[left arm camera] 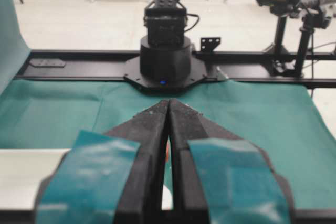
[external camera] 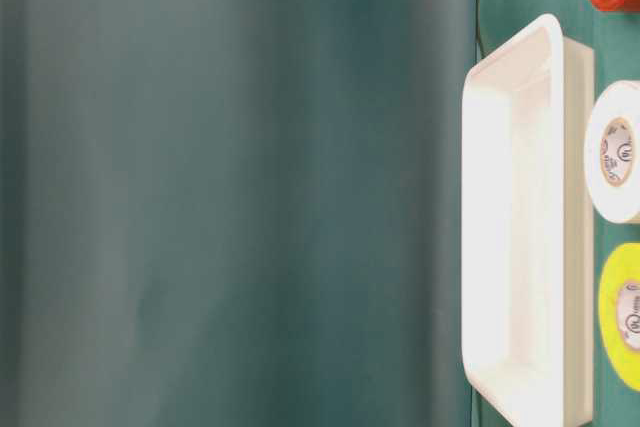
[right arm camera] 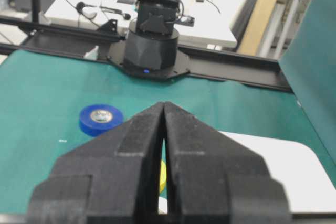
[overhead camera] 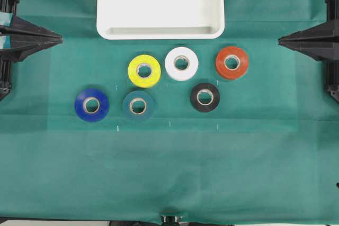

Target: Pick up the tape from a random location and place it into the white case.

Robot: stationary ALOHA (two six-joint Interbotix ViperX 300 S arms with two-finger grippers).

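Overhead exterior view is showing the tape (overhead camera: 205, 97), the black roll, lying flat on the green tabletop (overhead camera: 169, 173) with its hole facing up, so it has no long axis to line up with; any approach angle across the ring would serve. It is sitting right of the middle in this view, just below and between the white roll (overhead camera: 181, 63) and the red roll (overhead camera: 232, 62), apart from both, with the dark teal roll (overhead camera: 138, 106) well off toward the other side. The white case (overhead camera: 160, 5) is waiting at the far edge, beyond the row of rolls, with nothing in the part that is showing.

Both arms are parked at the sides. The right gripper (overhead camera: 282, 38) is pointing inward from the right edge, and the left gripper (overhead camera: 58, 38) is doing the same from the left. The tape is lying clearly nearer the right one, inward and a little toward the near edge from its tip, so that arm looks the better choice.

Each wrist view is showing its jaws pressed together with only a thin seam between them, holding nothing. The right jaws would need to be spreading before coming down over one wall of the ring, with the red roll close enough to be worth avoiding.
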